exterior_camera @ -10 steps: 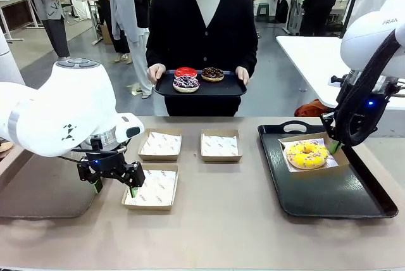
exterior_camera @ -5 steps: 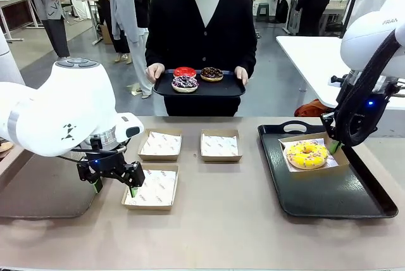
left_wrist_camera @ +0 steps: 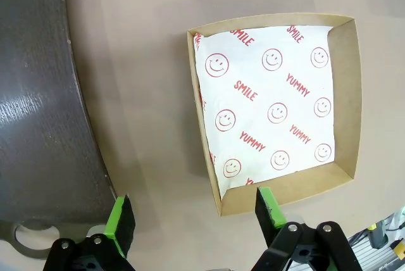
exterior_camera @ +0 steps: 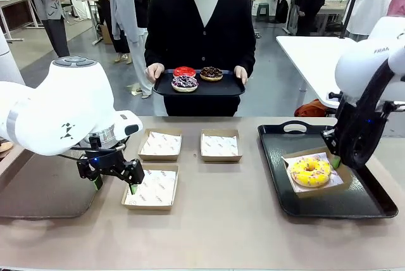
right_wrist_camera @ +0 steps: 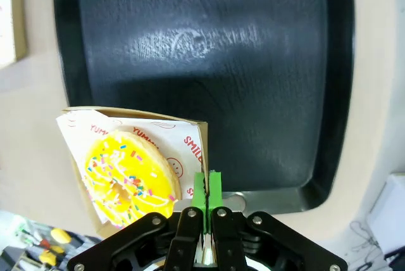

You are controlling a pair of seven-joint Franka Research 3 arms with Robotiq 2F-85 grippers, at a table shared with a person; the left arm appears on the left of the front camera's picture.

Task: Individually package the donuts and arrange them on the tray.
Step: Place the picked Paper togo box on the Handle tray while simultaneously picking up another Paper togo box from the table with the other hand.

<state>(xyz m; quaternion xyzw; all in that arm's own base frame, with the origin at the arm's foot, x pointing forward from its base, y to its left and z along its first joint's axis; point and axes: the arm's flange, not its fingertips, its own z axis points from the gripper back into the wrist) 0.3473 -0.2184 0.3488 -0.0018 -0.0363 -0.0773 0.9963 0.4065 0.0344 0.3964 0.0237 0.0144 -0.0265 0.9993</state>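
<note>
A yellow-glazed donut point(exterior_camera: 310, 171) point(right_wrist_camera: 130, 176) lies in a paper-lined cardboard box point(exterior_camera: 302, 155) on the big black tray point(exterior_camera: 329, 204) point(right_wrist_camera: 202, 62) at the right. My right gripper point(exterior_camera: 335, 160) point(right_wrist_camera: 205, 189) is shut on that box's right wall. Across the table, a person holds a small black tray point(exterior_camera: 199, 89) carrying the red donut point(exterior_camera: 185, 71), the chocolate donut point(exterior_camera: 211, 73) and the purple donut point(exterior_camera: 185, 83). My left gripper point(exterior_camera: 114, 180) point(left_wrist_camera: 195, 211) hangs open low over the left edge of an empty lined box point(exterior_camera: 150, 187) point(left_wrist_camera: 272, 106).
Two more empty lined boxes point(exterior_camera: 160, 144) point(exterior_camera: 220, 145) sit in the middle of the table. A dark grey tray point(exterior_camera: 38, 189) point(left_wrist_camera: 31, 94) covers the table's left end. A white table point(exterior_camera: 310, 56) stands behind at the right.
My right gripper has pulled the box with the yellow donut toward the tray's near side. The person's tray has shifted slightly left. My left gripper has barely moved.
</note>
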